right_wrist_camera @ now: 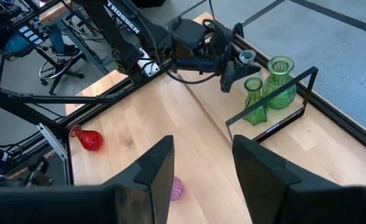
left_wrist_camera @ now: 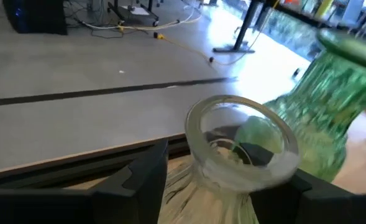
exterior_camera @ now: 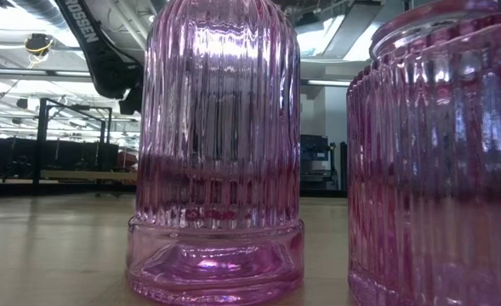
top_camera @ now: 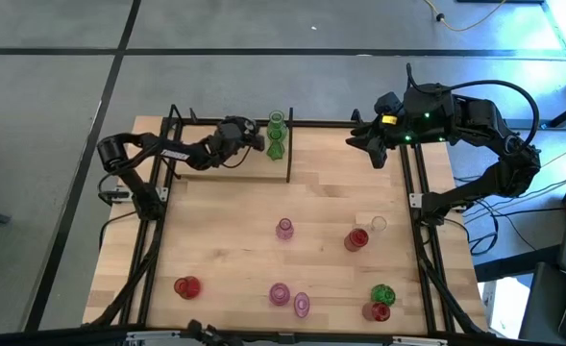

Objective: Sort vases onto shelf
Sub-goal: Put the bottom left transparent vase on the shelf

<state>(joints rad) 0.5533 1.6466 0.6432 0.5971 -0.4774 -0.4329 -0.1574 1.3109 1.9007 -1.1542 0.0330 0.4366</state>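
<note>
Table (top_camera: pixel 215 240): light wood, black rod frame along its sides. Shelf (top_camera: pixel 227 171) sits at the far edge, left of centre.

Left arm reaches across the shelf. Left gripper (left_wrist_camera: pixel 226 180) has its fingers closed around the neck of a clear vase (left_wrist_camera: pixel 242 146), held over the shelf just beside two green vases (top_camera: pixel 277 135) standing at the shelf's right end (right wrist view shows the pair (right_wrist_camera: pixel 269 90) inside the rod frame, clear vase at the fingertips).

Right arm hangs above the far right corner of the table. Right gripper (right_wrist_camera: pixel 201 165) fingers spread apart, nothing between them.

Loose on the table, near half: pink vase (top_camera: pixel 284 228) mid-table; red vase (top_camera: pixel 356 238) with a clear one (top_camera: pixel 378 224) beside it; red vase (top_camera: pixel 186 286) at near left; two pink vases (top_camera: pixel 290 299) near centre; green (top_camera: pixel 382 293) and red (top_camera: pixel 377 311) touching at near right.

Low view: two pink ribbed vases (exterior_camera: pixel 216 153) fill the frame.
</note>
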